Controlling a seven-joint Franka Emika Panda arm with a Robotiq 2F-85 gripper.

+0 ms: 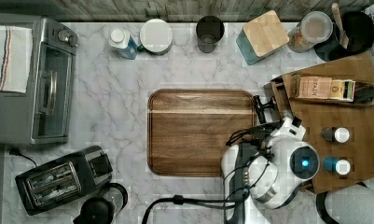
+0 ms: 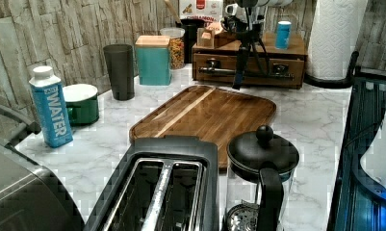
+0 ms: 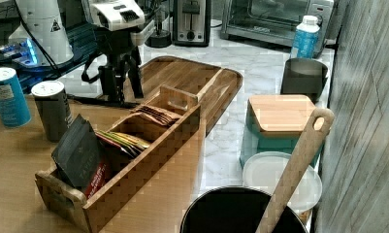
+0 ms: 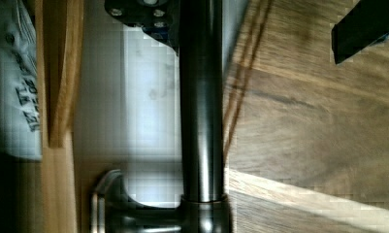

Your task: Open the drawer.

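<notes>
The drawer (image 2: 229,61) is the brown wooden front low in the small cabinet at the back of the left view, just right of centre. Its long black bar handle (image 2: 277,74) runs across that front on two posts. My gripper (image 3: 121,92) hangs straight down in front of the drawer, open. Its two dark fingers (image 3: 107,83) stand either side of the bar. Close up, the handle (image 4: 202,97) runs between the fingertips of the gripper (image 4: 252,19), close to one finger and well apart from the other. How far out the drawer stands, I cannot tell.
A wooden cutting board (image 1: 201,133) lies right in front of the drawer. On the cabinet top stand a tea box (image 1: 324,87) and two bottles (image 1: 336,134). A paper towel roll (image 2: 332,38), teal canister (image 2: 153,60), toaster (image 1: 58,179) and French press (image 2: 263,163) stand around.
</notes>
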